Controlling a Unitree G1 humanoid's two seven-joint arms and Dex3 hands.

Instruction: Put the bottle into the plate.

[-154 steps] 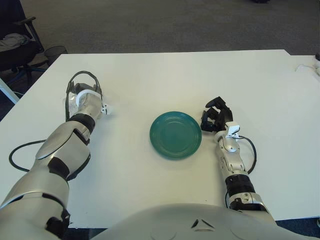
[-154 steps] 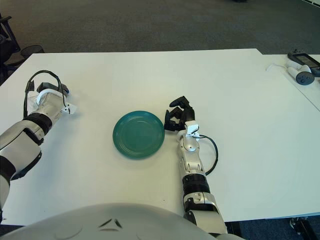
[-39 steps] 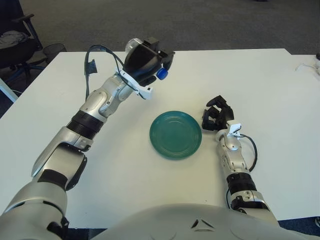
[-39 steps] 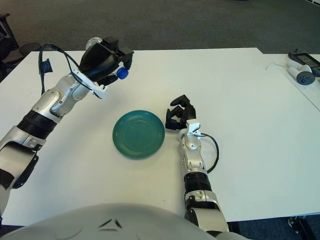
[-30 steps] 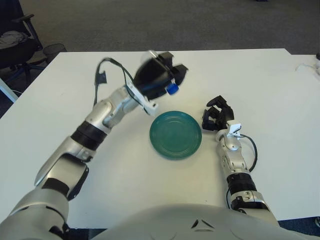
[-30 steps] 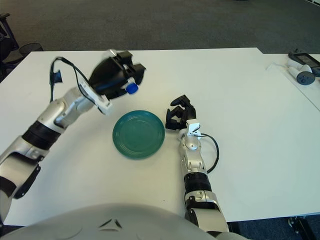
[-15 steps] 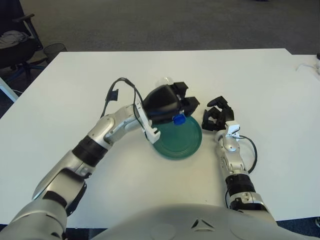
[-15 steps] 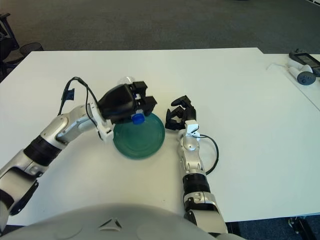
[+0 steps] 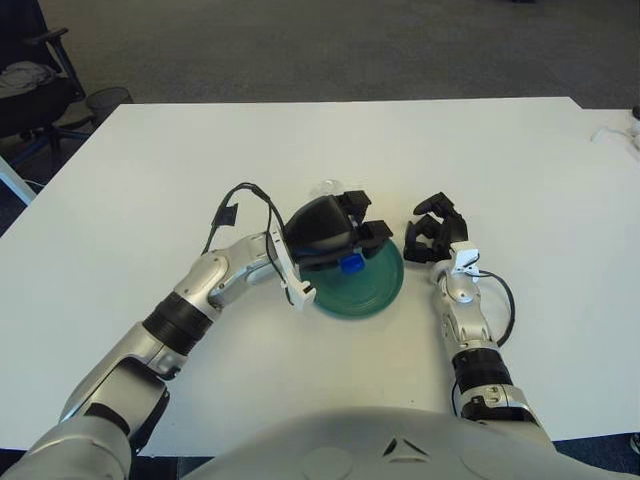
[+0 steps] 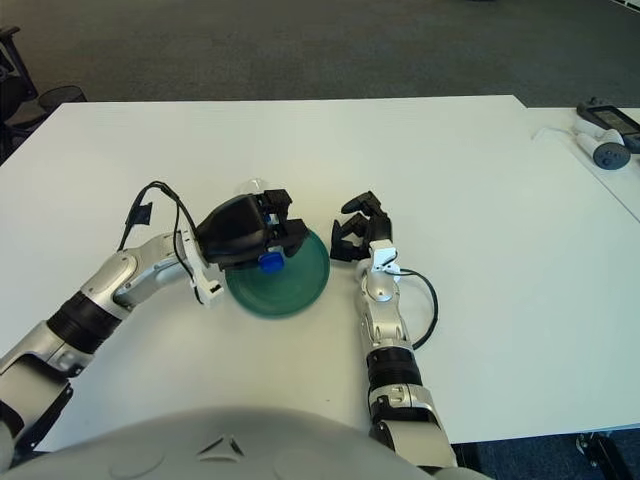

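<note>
Left hand point(image 9: 325, 232) fingers gripping bottle point(image 9: 349, 264) over green plate point(image 9: 380, 290); right hand point(image 9: 433, 230) curled.

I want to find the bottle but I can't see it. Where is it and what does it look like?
Look at the middle of the white table for the round green plate. The left hand is over the plate's left side, gripping the bottle. It is mostly hidden by the black fingers; spot it by its bright blue cap, the only blue thing there.

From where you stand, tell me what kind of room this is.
Probably an office or lab: grey carpet runs under a large white table, an office chair stands at the far left, and handheld controllers lie on a neighbouring table.
</note>
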